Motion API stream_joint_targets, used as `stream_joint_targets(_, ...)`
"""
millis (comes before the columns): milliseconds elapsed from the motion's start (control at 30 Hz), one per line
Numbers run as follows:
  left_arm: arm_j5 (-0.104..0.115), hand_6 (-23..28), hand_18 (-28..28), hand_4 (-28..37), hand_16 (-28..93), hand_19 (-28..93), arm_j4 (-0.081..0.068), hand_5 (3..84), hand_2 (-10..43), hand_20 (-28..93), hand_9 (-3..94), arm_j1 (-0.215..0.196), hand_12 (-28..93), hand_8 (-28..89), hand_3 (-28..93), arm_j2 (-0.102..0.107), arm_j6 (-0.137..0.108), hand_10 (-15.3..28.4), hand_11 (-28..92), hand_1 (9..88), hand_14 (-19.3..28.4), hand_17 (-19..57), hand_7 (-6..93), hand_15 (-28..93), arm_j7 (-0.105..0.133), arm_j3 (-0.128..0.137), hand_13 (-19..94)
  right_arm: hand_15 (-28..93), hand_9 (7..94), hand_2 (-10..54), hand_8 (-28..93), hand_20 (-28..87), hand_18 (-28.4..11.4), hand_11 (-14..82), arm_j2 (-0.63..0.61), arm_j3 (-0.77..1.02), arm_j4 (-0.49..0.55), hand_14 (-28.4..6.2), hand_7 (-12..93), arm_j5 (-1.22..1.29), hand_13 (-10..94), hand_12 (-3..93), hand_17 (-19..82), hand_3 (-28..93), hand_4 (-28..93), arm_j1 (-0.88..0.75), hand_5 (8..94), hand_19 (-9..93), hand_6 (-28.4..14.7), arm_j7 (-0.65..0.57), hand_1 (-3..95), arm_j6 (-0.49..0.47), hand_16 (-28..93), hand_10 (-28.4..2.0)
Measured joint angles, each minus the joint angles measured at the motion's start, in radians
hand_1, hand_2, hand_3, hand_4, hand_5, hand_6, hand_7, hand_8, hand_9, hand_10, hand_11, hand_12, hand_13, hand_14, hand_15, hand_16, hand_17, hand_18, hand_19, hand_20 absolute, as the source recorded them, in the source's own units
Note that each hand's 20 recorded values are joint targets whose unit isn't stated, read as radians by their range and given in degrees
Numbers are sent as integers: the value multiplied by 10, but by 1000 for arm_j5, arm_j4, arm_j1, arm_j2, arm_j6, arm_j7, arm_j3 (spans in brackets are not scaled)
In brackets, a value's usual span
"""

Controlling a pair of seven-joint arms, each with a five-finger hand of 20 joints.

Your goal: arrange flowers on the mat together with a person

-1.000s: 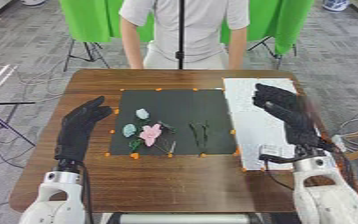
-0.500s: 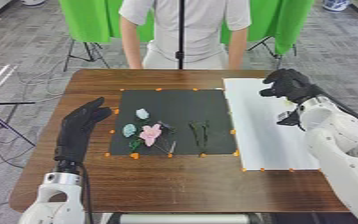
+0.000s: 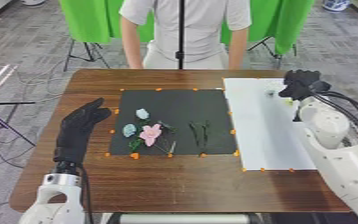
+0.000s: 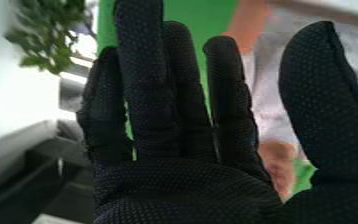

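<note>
1 white sheet (image 3: 262, 127) beside the black mat (image 3: 171, 107)

Pink flower (image 3: 151, 134) lies on the flat black mat (image 3: 177, 110), pale blooms (image 3: 129, 131) close by, dark stems (image 3: 205, 136) to the right!

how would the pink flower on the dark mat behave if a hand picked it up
The pink flower is probably light and easily bent, going by its slim, splayed petals. It seems unlikely to roll with them spread like that. Lifting it might drag the green leaves close beside it.
</note>
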State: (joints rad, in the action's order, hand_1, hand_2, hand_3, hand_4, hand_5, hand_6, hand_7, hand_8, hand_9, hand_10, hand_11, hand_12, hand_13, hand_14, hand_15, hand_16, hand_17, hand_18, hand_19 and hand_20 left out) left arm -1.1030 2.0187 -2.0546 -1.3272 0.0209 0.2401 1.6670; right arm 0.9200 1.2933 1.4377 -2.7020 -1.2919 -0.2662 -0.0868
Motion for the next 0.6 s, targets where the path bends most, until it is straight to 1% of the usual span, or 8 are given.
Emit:
stream_joint_targets(100, 0, 45, 117, -203, 31, 33, 0, 493, -2, 167, 485, 1, 167, -51, 670, -1, 0, 142, 212, 253, 186, 51, 136, 200, 0, 0, 374, 372, 657, -95, -100, 523, -196, 212, 12, 4, -31, -84, 219, 8, 751, 246, 307, 745, -260, 8, 550, 711, 31, -1, 342, -42, 298, -129)
stream_joint_targets(233, 0, 46, 117, -203, 30, 33, 0, 494, -2, 167, 484, 1, 167, -51, 670, -2, 0, 142, 212, 253, 186, 51, 135, 200, 0, 0, 375, 381, 665, -95, -98, 534, -198, 205, 32, 14, -65, -81, 212, 5, 758, 238, 312, 747, -264, 10, 544, 721, 29, -4, 351, -66, 299, -132)
stream_joint_targets(333, 0, 46, 117, -203, 30, 33, 0, 494, 0, 167, 484, 0, 167, -50, 668, -2, 0, 142, 211, 254, 185, 51, 136, 199, 0, 0, 375, 390, 675, -95, -96, 540, -199, 204, 46, 20, -91, -77, 214, -6, 765, 235, 320, 747, -268, 10, 547, 729, 31, -10, 378, -70, 301, -133)
stream_joint_targets(433, 1, 45, 117, -202, 30, 33, 0, 493, 0, 167, 484, 0, 167, -51, 667, -2, 0, 142, 211, 254, 186, 51, 136, 198, 0, -1, 375, 411, 709, -95, -103, 549, -196, 220, 60, 25, -116, -65, 234, -15, 795, 236, 339, 750, -274, 10, 574, 745, 40, -20, 425, -70, 308, -123)
stream_joint_targets(467, 1, 45, 117, -202, 30, 33, -1, 493, -1, 167, 484, 0, 167, -50, 668, -2, 0, 142, 211, 253, 186, 51, 137, 199, 0, -1, 375, 415, 724, -95, -108, 554, -195, 216, 65, 28, -122, -62, 239, -17, 805, 251, 347, 740, -277, 8, 595, 751, 42, -24, 443, -68, 314, -117)
stream_joint_targets(500, 1, 45, 117, -202, 30, 33, -1, 493, -1, 167, 484, 0, 167, -51, 668, -2, 0, 142, 211, 253, 186, 51, 136, 199, 0, -1, 374, 417, 743, -95, -90, 557, -195, 191, 71, 32, -126, -59, 240, -18, 812, 288, 352, 720, -279, 5, 610, 755, 42, -29, 466, -60, 320, -107)
stream_joint_targets(567, 2, 45, 117, -202, 31, 32, -1, 493, -1, 167, 484, 1, 167, -51, 669, -2, 1, 142, 211, 253, 186, 52, 136, 199, 0, -1, 374, 422, 801, -95, 7, 562, -196, 122, 77, 36, -131, -51, 238, -20, 837, 364, 368, 663, -278, 0, 655, 768, 35, -38, 527, -25, 337, -88)
stream_joint_targets(600, 2, 46, 117, -202, 31, 32, -1, 493, -1, 167, 483, 1, 167, -51, 669, -2, 1, 142, 211, 253, 186, 51, 136, 199, 0, -1, 374, 429, 832, -95, 34, 565, -195, 100, 82, 36, -140, -45, 239, -20, 852, 388, 379, 642, -276, -5, 687, 777, 27, -45, 555, 15, 344, -79)
